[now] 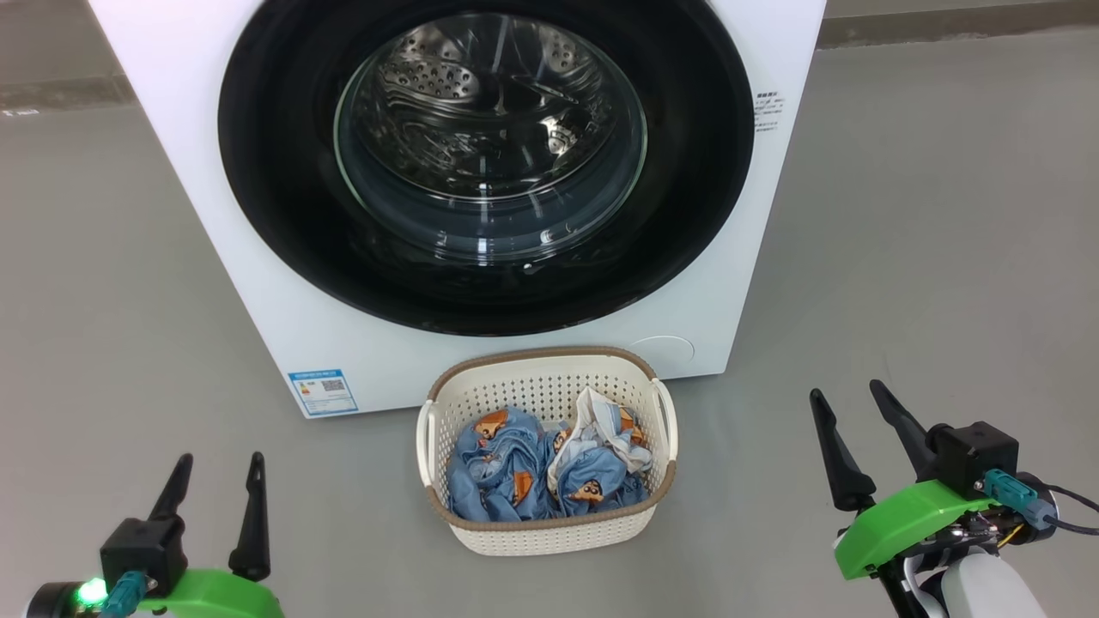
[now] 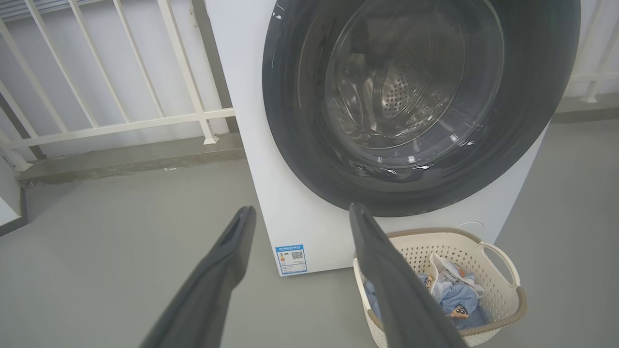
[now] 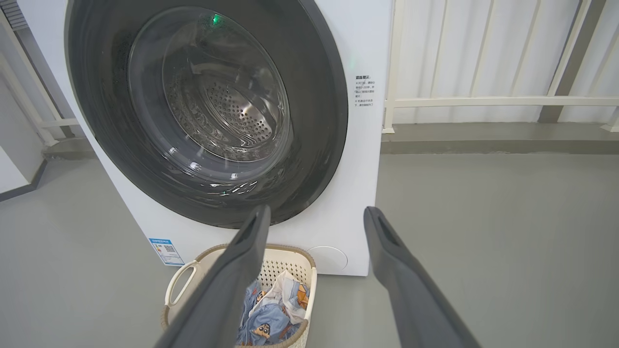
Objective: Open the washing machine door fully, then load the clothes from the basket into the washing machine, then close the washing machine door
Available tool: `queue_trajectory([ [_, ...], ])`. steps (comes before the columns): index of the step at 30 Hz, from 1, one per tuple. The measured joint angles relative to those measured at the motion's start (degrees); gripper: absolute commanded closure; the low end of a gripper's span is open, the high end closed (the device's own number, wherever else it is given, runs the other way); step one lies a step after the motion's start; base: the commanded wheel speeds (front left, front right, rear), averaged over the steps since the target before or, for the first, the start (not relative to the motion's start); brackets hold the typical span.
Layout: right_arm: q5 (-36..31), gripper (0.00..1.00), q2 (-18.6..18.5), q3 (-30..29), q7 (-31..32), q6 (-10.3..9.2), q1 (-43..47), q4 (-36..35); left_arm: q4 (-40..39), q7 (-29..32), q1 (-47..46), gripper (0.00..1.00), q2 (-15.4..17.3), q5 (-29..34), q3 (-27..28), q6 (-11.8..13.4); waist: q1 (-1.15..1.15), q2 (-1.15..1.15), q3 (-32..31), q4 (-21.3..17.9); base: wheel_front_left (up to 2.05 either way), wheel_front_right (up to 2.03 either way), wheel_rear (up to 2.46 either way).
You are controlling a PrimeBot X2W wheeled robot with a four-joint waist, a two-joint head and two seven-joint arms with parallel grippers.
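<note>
Door-opening step pending: round glossy black washing machine door (image 1: 486,159) shut on white front-loading washing machine (image 1: 386,360). Light blue printed clothes (image 1: 532,468) in cream perforated plastic basket (image 1: 549,534) on grey floor (image 1: 901,257), just before machine. Spread, empty: left gripper (image 1: 220,459), right gripper (image 1: 845,389). Next: hook door edge, swing wide.

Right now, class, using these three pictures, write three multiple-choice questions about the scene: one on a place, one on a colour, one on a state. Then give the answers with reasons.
1. Where is the basket relative to the washing machine?
A. On top of it
B. On the floor in front of it
C. Behind it

2. What colour is the basket's rim?
A. Brown
B. Red
C. Green

3. How is the door?
A. Wide open
B. Removed
C. Shut

Answers: 1 B, it sits on the grey floor below the door. 2 A, a brown band runs round its top. 3 C, the door lies flush against the front.
</note>
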Motion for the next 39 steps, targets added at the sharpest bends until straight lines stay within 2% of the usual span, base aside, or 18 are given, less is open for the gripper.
queue_trajectory([
  [12, 0.6, 0.0, 0.3, 0.35, 0.0, 0.0, 0.01, -0.1, -0.07, 0.01, 0.0, 0.0, 0.18, 0.0, -0.02, -0.05, 0.0, 0.0, 0.13, 0.08, 0.25, 0.25, -0.5],
  [29, 1.16, 0.0, -0.29, 0.37, -0.44, 0.0, 0.01, 0.03, -1.99, 0.0, -0.01, 0.0, -0.1, -0.45, 1.0, 0.52, 0.0, 0.0, 0.83, 0.71, 1.08, 1.08, -2.16],
  [39, 1.81, 0.0, -0.3, 0.3, -0.79, 0.0, 0.01, -0.22, -3.71, 0.0, 0.0, 0.0, -0.47, -0.47, 1.98, 0.37, 0.0, 0.0, 1.54, 1.08, 0.52, 0.52, -1.04],
])
